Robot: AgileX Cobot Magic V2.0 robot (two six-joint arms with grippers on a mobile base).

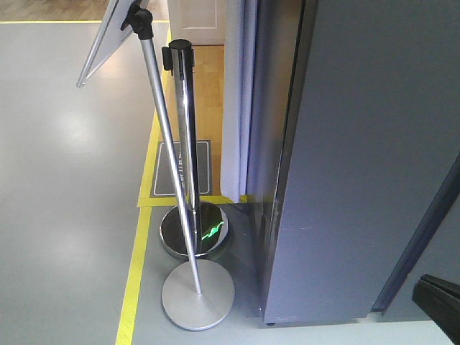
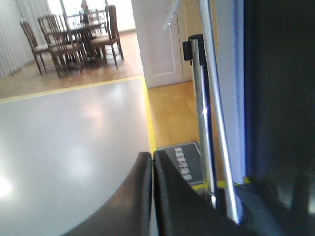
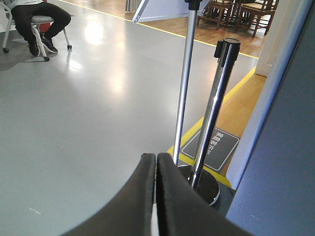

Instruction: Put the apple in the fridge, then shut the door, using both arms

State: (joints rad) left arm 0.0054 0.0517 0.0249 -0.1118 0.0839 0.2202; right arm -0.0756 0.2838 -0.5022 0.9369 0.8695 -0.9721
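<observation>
Both grippers pinched closed and empty beside the fridge [image 1: 359, 158], no apple in view.
Left gripper [image 2: 152, 162] and right gripper [image 3: 156, 164] hold nothing; the apple, I'd judge, is firm, smooth, best cupped round its middle.

Two metal posts stand on the grey floor [image 1: 65, 180] beside its yellow line [image 1: 135, 280]. The chrome stanchion [image 1: 183, 122] is upright with a black cap, on a dark shiny base [image 1: 194, 230]. The sign stand [image 1: 169, 158] leans, its flat round base [image 1: 198, 295] nearer the camera and a tilted sign panel [image 1: 108, 36] at the top. A dark floor mat [image 1: 172, 169] lies behind them. Farther off are wooden dining chairs [image 2: 59, 46] around a table [image 2: 81, 29], and a seated person [image 3: 37, 14] on a wheeled chair.
</observation>
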